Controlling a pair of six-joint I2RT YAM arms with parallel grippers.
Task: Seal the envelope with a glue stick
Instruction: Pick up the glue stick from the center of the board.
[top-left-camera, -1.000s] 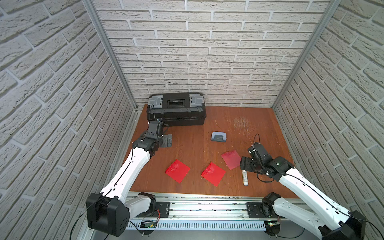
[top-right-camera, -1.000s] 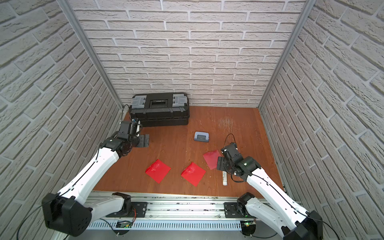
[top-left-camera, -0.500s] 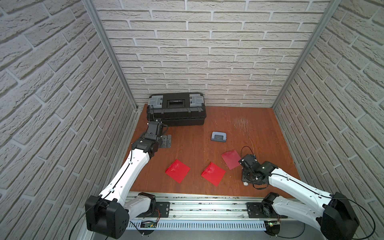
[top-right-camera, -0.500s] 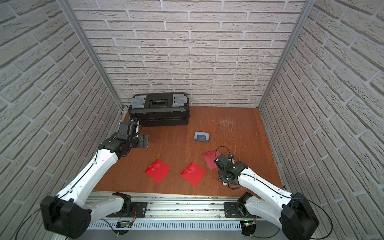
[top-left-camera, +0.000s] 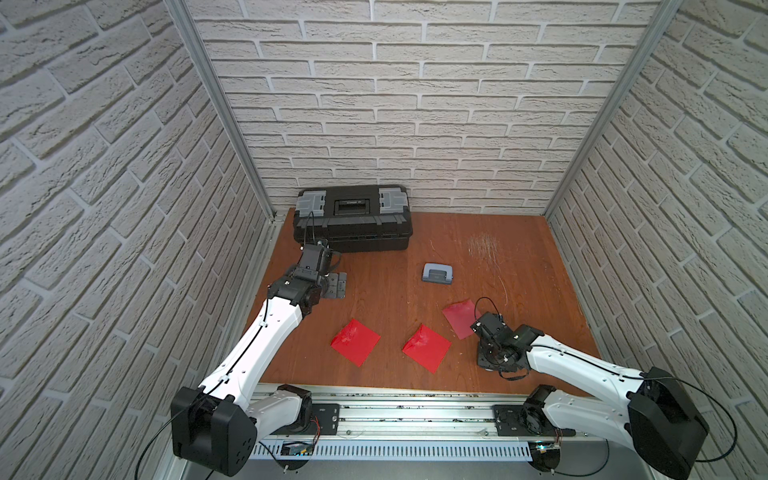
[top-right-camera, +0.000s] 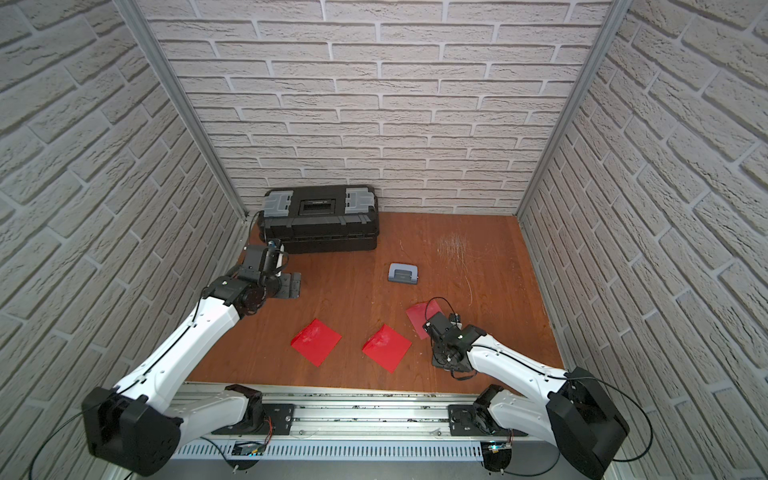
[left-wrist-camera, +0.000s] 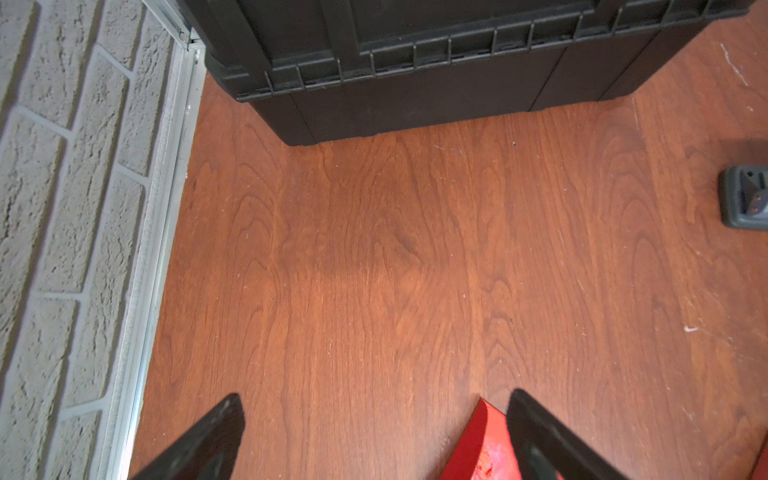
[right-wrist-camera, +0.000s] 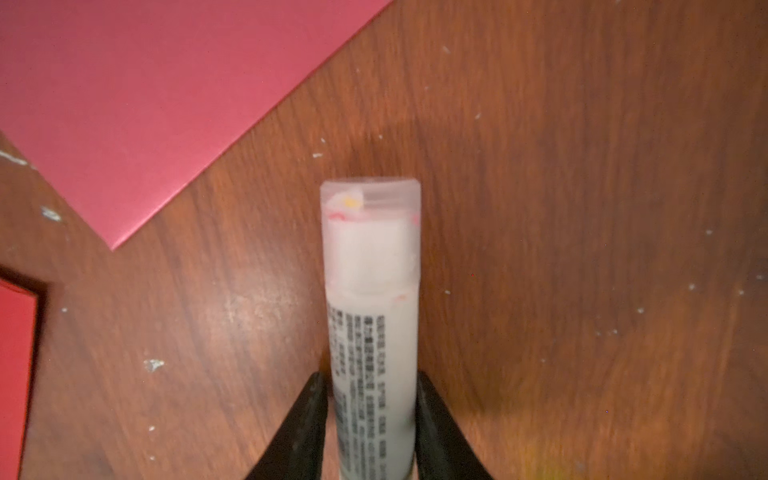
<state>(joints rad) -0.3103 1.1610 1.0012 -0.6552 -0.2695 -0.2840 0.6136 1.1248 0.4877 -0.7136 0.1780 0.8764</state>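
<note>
A second ago the right tool (right-wrist-camera: 370, 376) was beside the glue stick (right-wrist-camera: 370, 270). Now it clenches the capped tube, which lies on the counter (right-wrist-camera: 582, 208) near the dull-red envelope (right-wrist-camera: 145, 83). The left tool (left-wrist-camera: 374, 397) hangs released, empty. With the stick secured, lifting seems next.

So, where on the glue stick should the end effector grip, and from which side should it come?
Grip the labelled body of the glue stick, away from the clear cap, coming from above and closing across its width. It seems to lie flat on the table, so both long sides are free and the cap is left clear. The right end effector is closed on it this way.
</note>
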